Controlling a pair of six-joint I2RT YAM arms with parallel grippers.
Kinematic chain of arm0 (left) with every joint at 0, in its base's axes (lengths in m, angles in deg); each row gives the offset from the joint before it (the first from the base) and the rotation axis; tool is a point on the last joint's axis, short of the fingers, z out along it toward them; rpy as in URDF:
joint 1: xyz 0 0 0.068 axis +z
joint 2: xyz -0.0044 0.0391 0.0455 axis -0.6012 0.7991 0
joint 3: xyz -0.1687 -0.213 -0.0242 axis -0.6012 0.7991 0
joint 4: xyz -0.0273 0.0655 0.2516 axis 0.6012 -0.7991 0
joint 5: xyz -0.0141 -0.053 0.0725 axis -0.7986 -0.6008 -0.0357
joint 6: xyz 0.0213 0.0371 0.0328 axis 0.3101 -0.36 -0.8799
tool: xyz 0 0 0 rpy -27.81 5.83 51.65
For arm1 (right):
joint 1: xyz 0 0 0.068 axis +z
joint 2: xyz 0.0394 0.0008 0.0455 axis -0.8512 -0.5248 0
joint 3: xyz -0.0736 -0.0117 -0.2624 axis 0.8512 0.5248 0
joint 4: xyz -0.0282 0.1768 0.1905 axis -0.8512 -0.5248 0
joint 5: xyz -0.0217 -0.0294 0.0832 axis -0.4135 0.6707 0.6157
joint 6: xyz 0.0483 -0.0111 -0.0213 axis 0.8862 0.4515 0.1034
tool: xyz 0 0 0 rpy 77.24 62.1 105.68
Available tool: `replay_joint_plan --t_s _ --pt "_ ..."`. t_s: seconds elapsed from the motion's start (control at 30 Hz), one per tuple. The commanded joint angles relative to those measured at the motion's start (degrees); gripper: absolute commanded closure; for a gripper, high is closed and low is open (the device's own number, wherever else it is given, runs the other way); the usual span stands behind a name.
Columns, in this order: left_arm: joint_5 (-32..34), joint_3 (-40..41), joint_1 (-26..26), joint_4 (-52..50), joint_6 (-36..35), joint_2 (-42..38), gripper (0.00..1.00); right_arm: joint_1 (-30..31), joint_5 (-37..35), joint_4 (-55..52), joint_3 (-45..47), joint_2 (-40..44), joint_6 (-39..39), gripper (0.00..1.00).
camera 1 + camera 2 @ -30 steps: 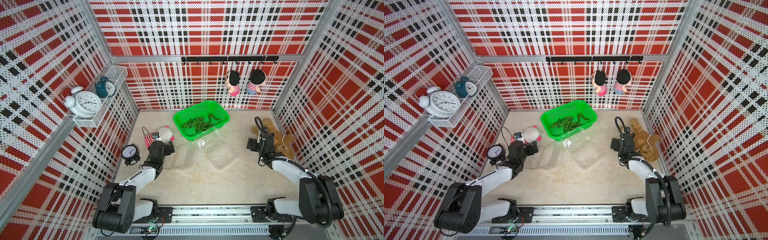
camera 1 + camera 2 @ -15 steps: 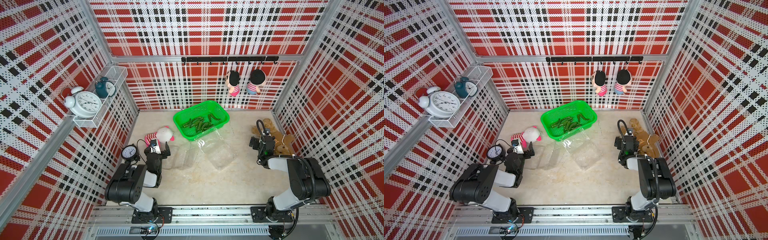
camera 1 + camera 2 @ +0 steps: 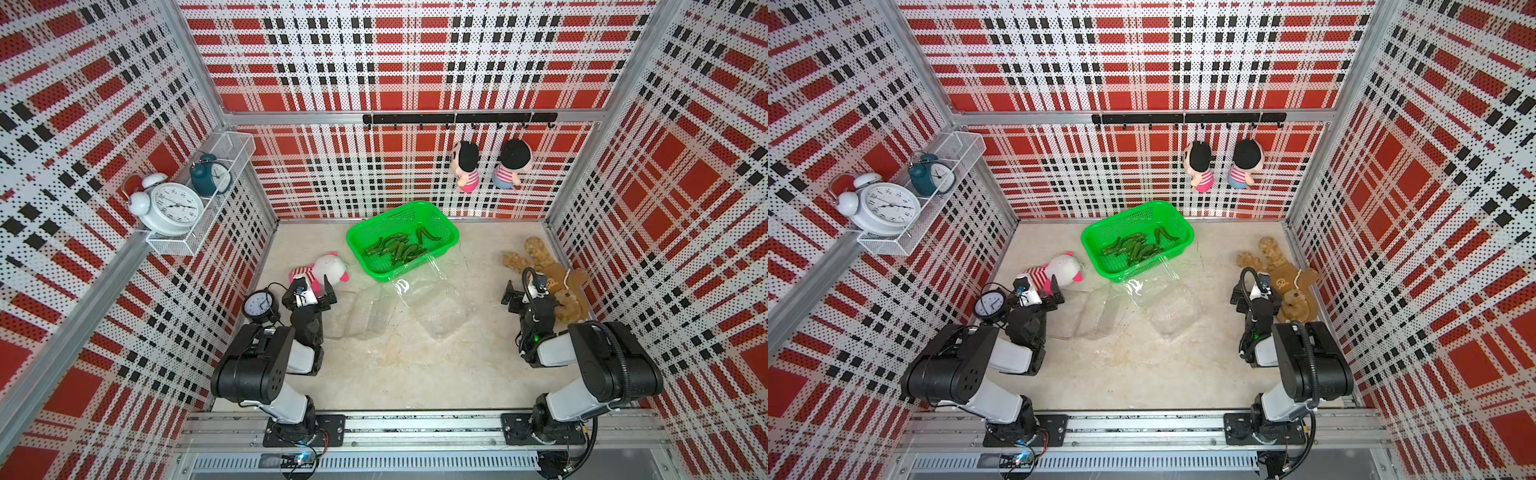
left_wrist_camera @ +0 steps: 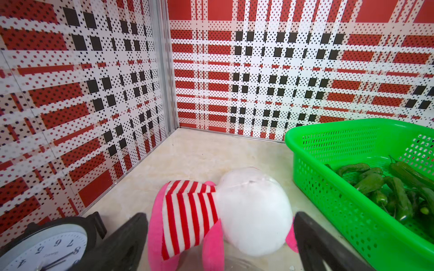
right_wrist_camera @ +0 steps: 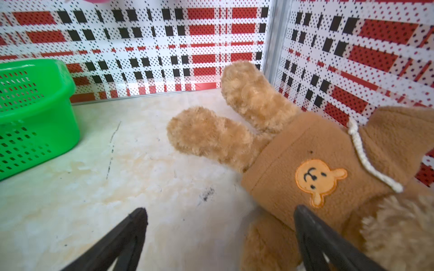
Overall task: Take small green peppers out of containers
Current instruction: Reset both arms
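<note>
We are idling, left end effector (image 4: 219,217) and right end effector (image 5: 219,211) gaping, empty. Peppers (image 3: 397,249) are lying in the basket (image 3: 448,232); containers (image 3: 361,313) look emptied, so probably only parking remains.

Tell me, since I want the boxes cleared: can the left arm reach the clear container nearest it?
Probably yes: the left gripper is open and empty, right beside that container, with nothing between them; the pink plush lies farther back.

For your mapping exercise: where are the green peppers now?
In both top views, the peppers lie in the green basket by the back wall, behind clear boxes.
</note>
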Motion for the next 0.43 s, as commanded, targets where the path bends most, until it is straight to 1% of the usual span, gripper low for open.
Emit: replay_joint_plan --t_s 0.0,0.03,0.1,0.2,0.4 --pt "0.61 -0.46 -0.14 1.79 -0.79 0.38 0.02 -0.15 2.32 7.08 0.59 -0.70 -2.23 0.00" --pt "0.33 -0.59 -0.02 1.53 -0.72 0.34 0.02 -0.16 2.62 7.39 1.25 -0.20 -1.93 0.00" --pt "0.03 -1.05 -0.01 0.72 -0.76 0.46 0.02 -0.16 1.77 11.51 2.61 -0.93 -2.04 0.00" --pt "-2.46 -2.79 1.02 -2.20 -0.41 0.95 0.02 -0.15 1.55 10.88 2.51 -0.67 -1.81 0.00" --pt "-3.36 -1.78 1.69 -1.08 0.13 0.10 0.02 -0.13 -1.62 5.26 -0.10 -0.46 -0.62 0.00"
